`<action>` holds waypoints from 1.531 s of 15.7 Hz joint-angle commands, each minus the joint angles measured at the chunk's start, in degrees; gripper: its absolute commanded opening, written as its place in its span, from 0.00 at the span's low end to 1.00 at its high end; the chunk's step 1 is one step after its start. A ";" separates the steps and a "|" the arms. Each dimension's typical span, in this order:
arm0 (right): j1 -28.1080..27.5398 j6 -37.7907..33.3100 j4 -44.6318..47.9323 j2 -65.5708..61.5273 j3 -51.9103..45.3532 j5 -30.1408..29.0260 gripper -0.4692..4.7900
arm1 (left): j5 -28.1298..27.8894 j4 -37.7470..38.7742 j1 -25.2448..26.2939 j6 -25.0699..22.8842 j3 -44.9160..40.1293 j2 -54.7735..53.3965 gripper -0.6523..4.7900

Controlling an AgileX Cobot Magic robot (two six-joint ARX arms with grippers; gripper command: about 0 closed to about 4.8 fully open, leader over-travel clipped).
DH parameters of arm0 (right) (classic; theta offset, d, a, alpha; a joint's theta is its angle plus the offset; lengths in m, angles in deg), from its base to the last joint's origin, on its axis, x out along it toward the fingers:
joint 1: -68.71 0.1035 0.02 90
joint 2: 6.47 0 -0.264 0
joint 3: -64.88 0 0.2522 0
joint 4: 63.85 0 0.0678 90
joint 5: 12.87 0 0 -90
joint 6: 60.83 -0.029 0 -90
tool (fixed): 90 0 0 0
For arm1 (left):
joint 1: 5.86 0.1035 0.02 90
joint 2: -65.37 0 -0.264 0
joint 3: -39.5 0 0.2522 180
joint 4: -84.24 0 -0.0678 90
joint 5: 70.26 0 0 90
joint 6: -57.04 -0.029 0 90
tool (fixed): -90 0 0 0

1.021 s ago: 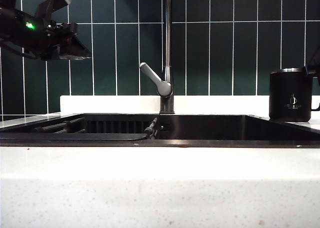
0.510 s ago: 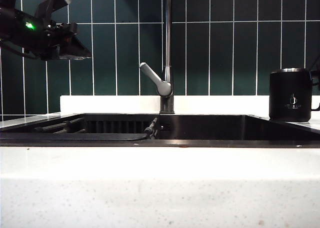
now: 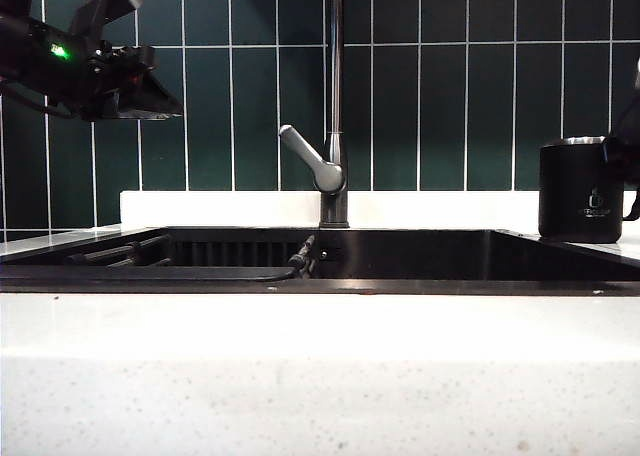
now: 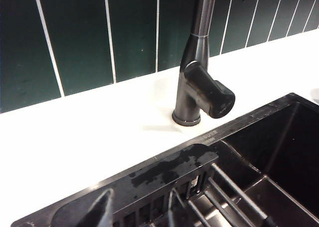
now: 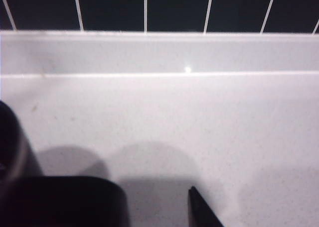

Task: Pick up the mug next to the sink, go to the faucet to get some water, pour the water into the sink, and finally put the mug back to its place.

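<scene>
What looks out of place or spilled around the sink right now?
Nothing stands out. The mug stands upright on the countertop right of the sink, the faucet is dry with no stream, and only a damp patch marks the sink's edge. The right gripper is beside the mug; the left gripper hangs high left.
</scene>
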State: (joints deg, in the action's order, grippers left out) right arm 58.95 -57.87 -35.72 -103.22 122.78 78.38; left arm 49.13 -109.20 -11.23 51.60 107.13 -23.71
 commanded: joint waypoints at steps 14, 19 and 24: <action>-0.09 0.28 1.64 -0.76 1.09 -6.78 0.10 | 7.34 -4.83 -0.07 2.43 0.33 -1.99 0.37; 0.44 -0.31 2.08 2.25 1.11 -8.50 0.09 | 12.76 -7.54 -0.07 7.76 3.91 -5.88 0.37; 2.43 -5.77 1.55 7.61 1.92 -13.94 0.09 | 15.89 -7.06 -0.44 9.14 13.92 -13.92 0.37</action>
State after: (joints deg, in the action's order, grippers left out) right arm 60.53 -61.30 -35.39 -96.29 123.63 67.11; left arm 63.97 -115.71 -11.38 59.76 119.69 -36.63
